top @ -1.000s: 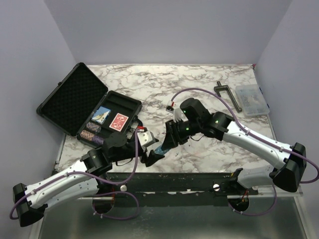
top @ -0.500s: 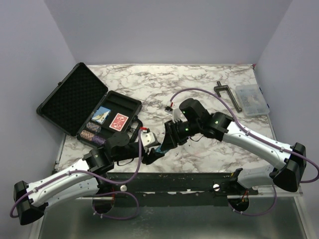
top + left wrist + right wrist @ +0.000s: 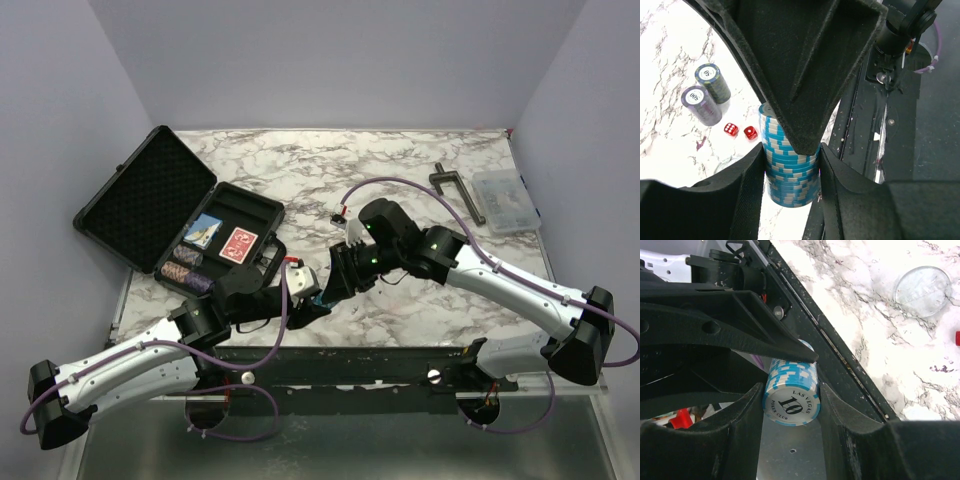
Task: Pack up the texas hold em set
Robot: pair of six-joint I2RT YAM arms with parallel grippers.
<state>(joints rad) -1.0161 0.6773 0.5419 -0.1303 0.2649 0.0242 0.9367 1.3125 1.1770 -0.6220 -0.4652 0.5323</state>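
- My right gripper [image 3: 790,387] pinches the blue chip stack [image 3: 790,185] between its fingers.
- My left gripper [image 3: 790,150] presses that same stack's sides.
- Red dice [image 3: 730,129] lie beside two dark chip stacks [image 3: 702,105].

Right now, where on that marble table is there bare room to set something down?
Widest bare stretch: the back middle of the table, between the open black case and the T-shaped clamp. Crowded: front centre, where the left pincer and right pincer meet on a blue chip stack, dark chip stacks and red dice beside.
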